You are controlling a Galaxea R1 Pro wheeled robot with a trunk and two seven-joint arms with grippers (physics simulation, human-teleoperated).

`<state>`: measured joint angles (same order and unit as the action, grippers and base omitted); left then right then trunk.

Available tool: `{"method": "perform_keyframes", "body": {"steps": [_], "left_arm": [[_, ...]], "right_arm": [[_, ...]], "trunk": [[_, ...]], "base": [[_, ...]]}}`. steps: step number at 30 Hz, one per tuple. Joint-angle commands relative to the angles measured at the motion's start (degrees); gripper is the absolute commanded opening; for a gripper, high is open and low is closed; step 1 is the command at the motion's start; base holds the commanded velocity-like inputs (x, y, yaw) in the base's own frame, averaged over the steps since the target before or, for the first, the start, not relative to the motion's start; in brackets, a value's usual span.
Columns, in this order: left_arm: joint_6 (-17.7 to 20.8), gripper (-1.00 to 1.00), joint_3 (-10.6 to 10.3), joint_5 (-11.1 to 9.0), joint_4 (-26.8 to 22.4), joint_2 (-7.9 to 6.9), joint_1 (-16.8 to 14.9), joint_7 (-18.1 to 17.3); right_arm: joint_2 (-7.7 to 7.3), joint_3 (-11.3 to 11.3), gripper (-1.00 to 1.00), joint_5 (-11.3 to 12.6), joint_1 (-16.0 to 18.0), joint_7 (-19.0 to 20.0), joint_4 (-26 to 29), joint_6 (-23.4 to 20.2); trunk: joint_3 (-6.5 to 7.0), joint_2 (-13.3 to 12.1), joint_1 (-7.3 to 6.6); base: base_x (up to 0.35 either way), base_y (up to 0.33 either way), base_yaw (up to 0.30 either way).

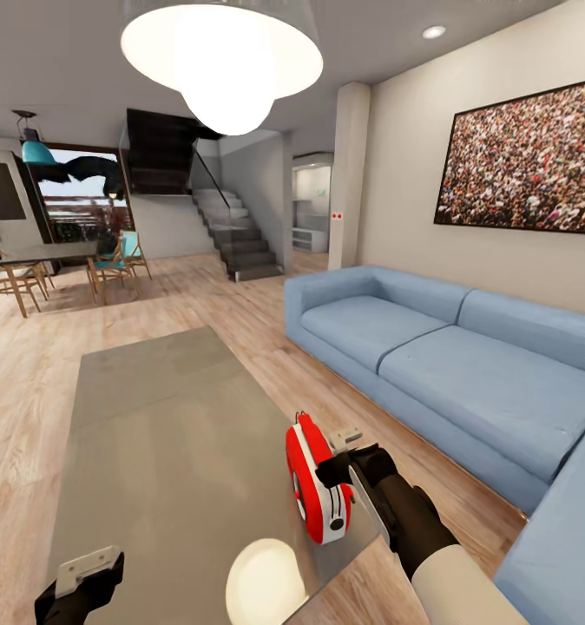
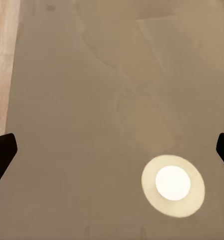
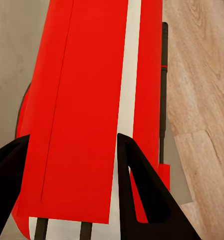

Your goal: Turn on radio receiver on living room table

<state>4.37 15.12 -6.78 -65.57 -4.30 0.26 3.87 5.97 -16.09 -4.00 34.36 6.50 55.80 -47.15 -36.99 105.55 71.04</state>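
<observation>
The red radio receiver (image 1: 314, 479), with its white middle band, stands on its end at the near right edge of the glossy grey table (image 1: 154, 417). My right gripper (image 1: 351, 469) is up against its side, fingers partly apart, one black finger (image 1: 332, 473) lying over the red shell. In the right wrist view the radio (image 3: 87, 100) sits just beyond both fingers (image 3: 136, 185), which lie over its narrow side rather than around it. My left gripper (image 1: 84, 580) hovers open over the near left of the table (image 2: 92, 90), holding nothing.
A blue sectional sofa (image 1: 466, 365) runs along the right, close to the table's edge. A bright dome pendant lamp (image 1: 223, 61) hangs overhead and reflects in the tabletop. The crowd picture (image 1: 527, 161) hangs on the wall. Dining chairs (image 1: 15, 282) and stairs (image 1: 236, 239) stand far behind.
</observation>
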Motion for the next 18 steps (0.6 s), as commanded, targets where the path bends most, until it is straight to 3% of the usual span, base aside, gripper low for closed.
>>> {"method": "perform_keyframes", "body": {"steps": [1, 18], "left_arm": [[0.0, 1.00, 0.0, 0.0, 0.0, 0.00, 0.0, 0.0], [0.1, 1.00, 0.0, 0.0, 0.1, 0.04, 0.0, 0.3]], "right_arm": [[0.00, 0.0, -1.00, 0.0, 0.0, 0.0, 0.0, 0.0], [-0.03, 0.0, -1.00, -0.3, 0.0, 0.0, 0.0, 0.1]], "trunk": [[0.19, -0.4, -0.23], [3.24, -7.2, -3.96]], "base": [[0.000, 0.000, 0.000], [0.000, 0.000, 0.000]]}}
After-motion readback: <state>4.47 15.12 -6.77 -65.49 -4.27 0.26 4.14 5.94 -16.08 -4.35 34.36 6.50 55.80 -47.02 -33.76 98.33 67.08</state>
